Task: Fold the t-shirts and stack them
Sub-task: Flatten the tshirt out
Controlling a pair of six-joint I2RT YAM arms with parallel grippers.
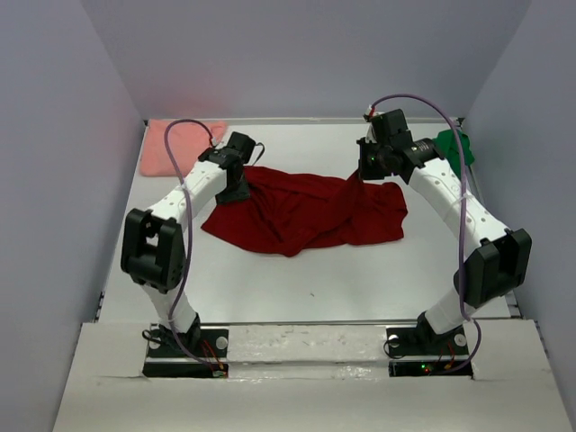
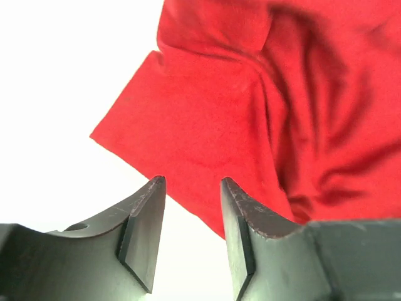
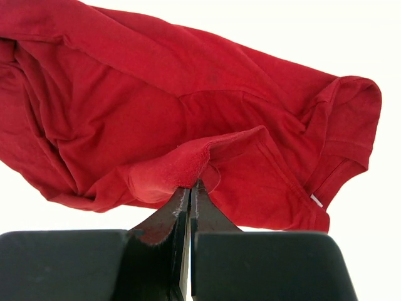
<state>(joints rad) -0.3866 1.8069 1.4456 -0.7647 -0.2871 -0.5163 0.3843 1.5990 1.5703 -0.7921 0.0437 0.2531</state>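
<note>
On the white table (image 1: 306, 279) the dark red t-shirt (image 1: 306, 211) lies crumpled across the middle between my two arms, nowhere near flat. The pink t-shirt (image 1: 175, 144) lies folded flat in the far left corner and the green t-shirt (image 1: 454, 148) in the far right one, both well apart from it and, I judge, waiting their turn. My right gripper (image 3: 190, 188) is clamped tight on a pinch of the red shirt's stitched edge and holds that bit raised off the table. My left gripper (image 2: 191, 182) hangs over the shirt's left edge with its jaws partly apart and nothing between them; the cloth's edge lies just beyond the tips. I reckon the step is spreading the shirt before any fold. To do it well I would bring the left down onto a single layer at that corner, close firmly, then draw both arms apart evenly so the creases pull out without dragging the cloth off centre
</note>
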